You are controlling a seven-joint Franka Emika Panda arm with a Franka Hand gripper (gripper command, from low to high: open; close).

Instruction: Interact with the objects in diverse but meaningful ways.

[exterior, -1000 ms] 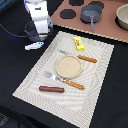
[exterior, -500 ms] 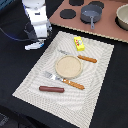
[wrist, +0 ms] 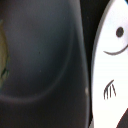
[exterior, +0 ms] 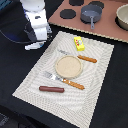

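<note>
My gripper (exterior: 37, 40) hangs low over the black table, off the placemat's edge on the exterior view's left; its jaws are too small and blurred to read. A white fish with a black eye and mouth (wrist: 112, 60) fills one side of the wrist view, very close, against a dark grey curved surface (wrist: 45, 55). A white shape (exterior: 34, 46) just under the gripper may be that fish. The brown sausage stick (exterior: 51, 89) and the yellow block (exterior: 79, 44) lie on the placemat. The dark grey pot (exterior: 91, 13) stands on the brown board. The tomato is out of view.
A tan plate (exterior: 68, 66) sits mid-placemat, with an orange-handled fork (exterior: 65, 81) and knife (exterior: 80, 57) beside it. A beige bowl (exterior: 123, 17) and black discs (exterior: 66, 13) are on the brown board. A dark round rim (exterior: 12, 39) curves around the gripper.
The arm has sunk slightly toward the table. The things on the placemat have not moved.
</note>
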